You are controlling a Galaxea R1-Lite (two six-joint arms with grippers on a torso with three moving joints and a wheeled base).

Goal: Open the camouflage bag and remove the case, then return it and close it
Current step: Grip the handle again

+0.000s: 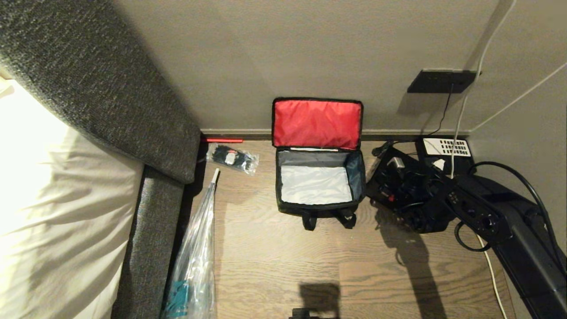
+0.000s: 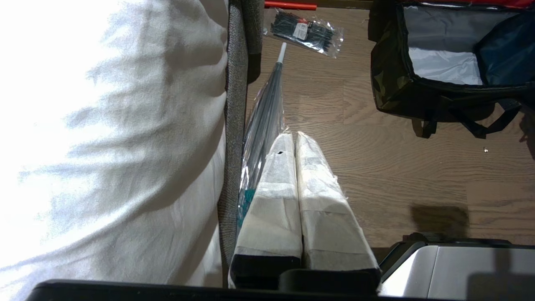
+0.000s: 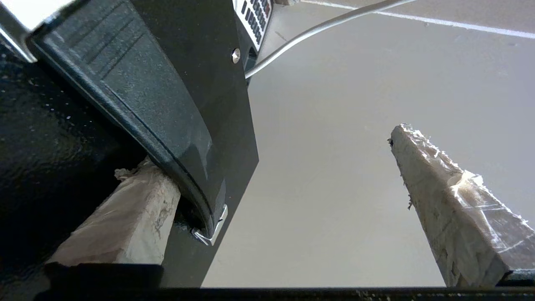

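The camouflage bag [image 1: 319, 208] stands on the wood floor against the wall. Its red-lined lid [image 1: 316, 123] is flipped up and its pale-lined inside holds nothing. The left wrist view shows the bag's [image 2: 388, 83] camouflage side. The black case [image 3: 167, 104] is just right of the bag, close in front of my right gripper [image 3: 271, 154]. That gripper [image 1: 417, 165] is open wide: one taped finger [image 3: 121, 221] sits half hidden behind the case's edge, while the other finger [image 3: 451, 200] stands free in front of the wall. My left gripper [image 2: 294, 140] hangs shut on nothing above the floor, beside the bed.
A black telephone with white keypad [image 1: 445, 147] sits right of the case, with cables running to a wall socket [image 1: 440, 81]. A clear packet of black items [image 1: 231, 157] and a long folded clear umbrella lie left of the bag, by the grey upholstered bed frame [image 1: 150, 230].
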